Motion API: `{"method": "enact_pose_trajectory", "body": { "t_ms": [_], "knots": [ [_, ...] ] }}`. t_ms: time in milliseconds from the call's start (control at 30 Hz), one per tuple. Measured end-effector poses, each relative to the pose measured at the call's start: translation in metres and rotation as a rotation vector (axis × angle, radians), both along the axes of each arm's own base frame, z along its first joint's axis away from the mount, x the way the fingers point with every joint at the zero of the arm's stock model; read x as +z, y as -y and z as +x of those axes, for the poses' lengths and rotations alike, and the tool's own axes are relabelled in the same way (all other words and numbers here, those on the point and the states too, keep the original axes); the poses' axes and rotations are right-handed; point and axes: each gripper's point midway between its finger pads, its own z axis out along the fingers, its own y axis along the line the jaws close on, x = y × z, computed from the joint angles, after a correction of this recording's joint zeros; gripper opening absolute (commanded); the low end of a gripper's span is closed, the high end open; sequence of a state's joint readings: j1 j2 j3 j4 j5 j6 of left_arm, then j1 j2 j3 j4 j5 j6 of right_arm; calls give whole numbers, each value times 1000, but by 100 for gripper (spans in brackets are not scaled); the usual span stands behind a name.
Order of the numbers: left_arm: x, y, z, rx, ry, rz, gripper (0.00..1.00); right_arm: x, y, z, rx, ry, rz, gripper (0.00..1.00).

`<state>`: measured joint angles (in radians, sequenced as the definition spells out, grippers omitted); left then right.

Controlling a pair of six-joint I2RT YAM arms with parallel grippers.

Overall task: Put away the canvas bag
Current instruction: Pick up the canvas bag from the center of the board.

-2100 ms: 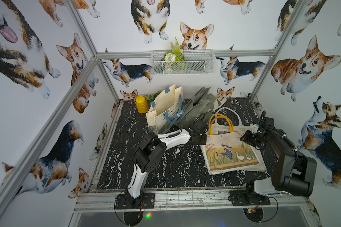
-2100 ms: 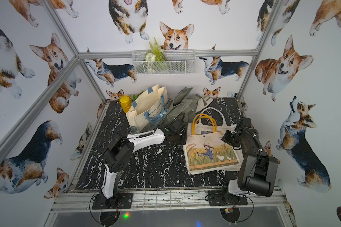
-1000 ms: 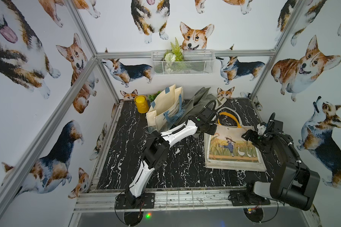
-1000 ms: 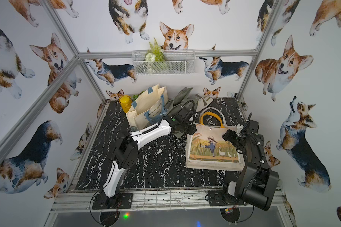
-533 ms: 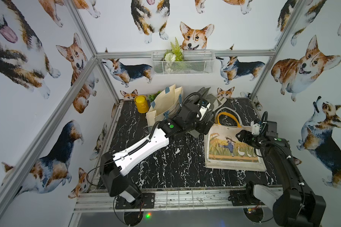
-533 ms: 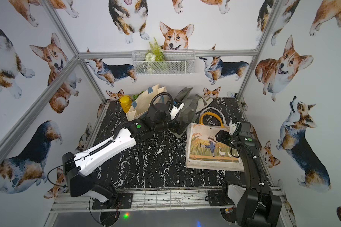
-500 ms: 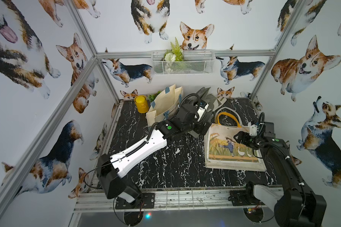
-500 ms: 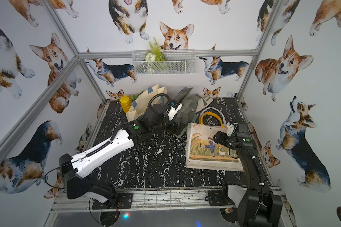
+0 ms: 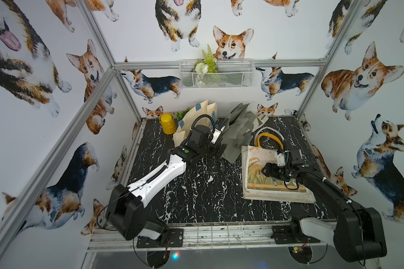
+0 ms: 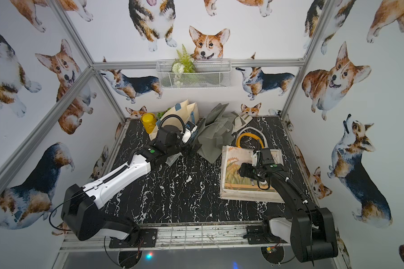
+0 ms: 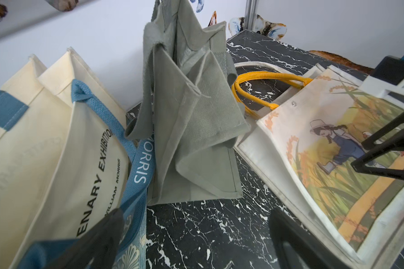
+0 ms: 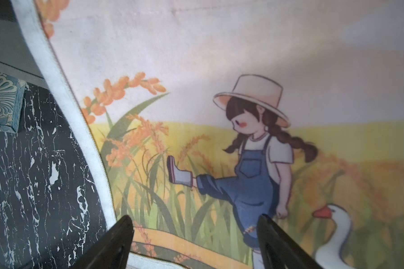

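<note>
Left pincer: jaws wide, nothing between them. It sits near the back edge of the desk, in front of the grey bag and the cream bag.

Right pincer: jaws wide, over the printed face of the canvas bag; contact cannot be told.

Canvas bag lies flat along the desk's right edge, yellow handle toward the back.

- Left wrist view only: lettering on the cream bag; grey bag upright, just beside the canvas bag.
- Right wrist view: print detail, with girl, hat and goose.
- Top views only: yellow tin in the back left corner.
</note>
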<state>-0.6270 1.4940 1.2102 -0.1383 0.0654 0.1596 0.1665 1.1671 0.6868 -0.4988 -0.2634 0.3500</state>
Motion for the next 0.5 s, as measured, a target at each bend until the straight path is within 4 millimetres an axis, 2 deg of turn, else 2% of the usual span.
{"method": "enact_pose_trajectory", "body": {
  "t_ms": [100, 300, 500],
  "knots": [
    [-9, 3, 19, -6, 14, 11, 100, 0, -2, 1, -5, 6, 4, 86],
    [-18, 27, 47, -52, 60, 13, 100, 0, 0, 0, -26, 14, -3, 85],
    [-40, 44, 68, -57, 67, 0, 100, 3, 4, -3, -43, 31, -17, 85]
  ]
}}
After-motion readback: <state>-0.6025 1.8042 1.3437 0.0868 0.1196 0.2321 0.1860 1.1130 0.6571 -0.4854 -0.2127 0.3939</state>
